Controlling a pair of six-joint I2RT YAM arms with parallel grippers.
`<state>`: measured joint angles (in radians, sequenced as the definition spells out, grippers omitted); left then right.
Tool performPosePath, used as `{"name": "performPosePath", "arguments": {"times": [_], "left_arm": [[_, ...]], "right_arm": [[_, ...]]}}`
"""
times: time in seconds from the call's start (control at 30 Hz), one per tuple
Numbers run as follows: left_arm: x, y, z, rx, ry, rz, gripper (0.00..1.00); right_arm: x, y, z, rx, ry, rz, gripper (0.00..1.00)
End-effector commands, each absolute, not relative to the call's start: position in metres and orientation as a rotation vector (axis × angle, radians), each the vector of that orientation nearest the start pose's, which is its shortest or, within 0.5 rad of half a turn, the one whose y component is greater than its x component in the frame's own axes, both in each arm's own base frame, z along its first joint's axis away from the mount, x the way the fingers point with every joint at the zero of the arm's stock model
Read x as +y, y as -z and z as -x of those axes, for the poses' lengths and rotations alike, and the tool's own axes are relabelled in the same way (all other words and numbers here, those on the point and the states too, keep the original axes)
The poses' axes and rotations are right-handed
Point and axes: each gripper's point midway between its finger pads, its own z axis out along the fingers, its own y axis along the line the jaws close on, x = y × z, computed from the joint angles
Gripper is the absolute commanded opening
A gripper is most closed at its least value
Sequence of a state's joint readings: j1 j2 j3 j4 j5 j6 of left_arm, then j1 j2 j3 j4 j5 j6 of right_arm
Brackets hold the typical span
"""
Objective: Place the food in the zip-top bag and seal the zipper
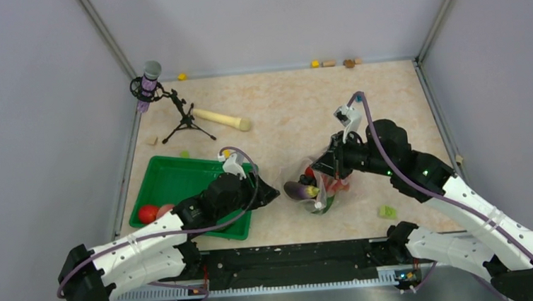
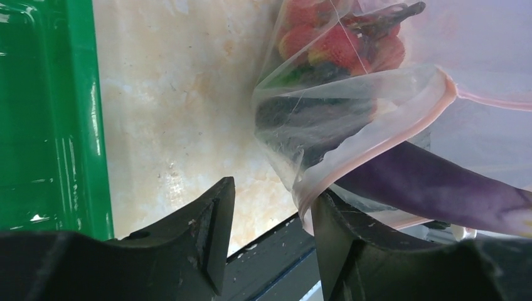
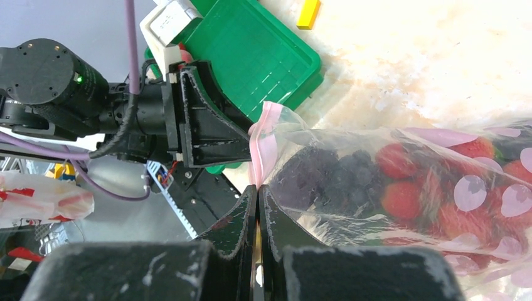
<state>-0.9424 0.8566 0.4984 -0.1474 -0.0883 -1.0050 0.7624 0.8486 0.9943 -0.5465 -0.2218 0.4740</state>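
Because the zip-top bag [image 3: 389,150] looks thin, floppy and slippery, its pink zipper [image 3: 259,144] seems the best hold: right pincer [image 3: 258,188] clamps it at its tips; left pincer [image 2: 273,194], half-spread, sits just short.

bag [image 2: 313,125]: clear, strawberries [image 2: 332,47] inside | zipper [image 2: 389,142]: pink, open | eggplant [image 2: 439,185]: in mouth

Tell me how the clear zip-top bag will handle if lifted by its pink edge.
The clear, thin plastic zip-top bag looks floppy: its walls crease and fold, so it will likely sag. The red toy strawberries inside probably shift; the purple toy eggplant pokes past the mouth and might slip out.
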Motion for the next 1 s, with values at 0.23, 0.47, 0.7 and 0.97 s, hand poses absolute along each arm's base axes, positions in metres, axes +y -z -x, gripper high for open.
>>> {"name": "performPosePath", "arguments": {"times": [0.23,0.47,0.7,0.97], "left_arm": [[-0.284,-0.152,-0.176,2.263,1.115,0.186,0.18],[-0.289,-0.183,-0.182,2.178,1.138,0.122,0.00],[-0.297,-0.268,-0.190,1.948,1.253,0.049,0.00],[-0.294,-0.376,-0.212,1.702,1.177,-0.041,0.00]], "right_arm": [[0.239,-0.301,-0.177,1.951,-0.998,0.433,0.00],[0.238,-0.300,-0.177,1.951,-0.992,0.432,0.00],[0.230,-0.314,-0.186,1.956,-0.930,0.379,0.00],[0.194,-0.331,-0.214,1.995,-0.689,0.147,0.02]]}}
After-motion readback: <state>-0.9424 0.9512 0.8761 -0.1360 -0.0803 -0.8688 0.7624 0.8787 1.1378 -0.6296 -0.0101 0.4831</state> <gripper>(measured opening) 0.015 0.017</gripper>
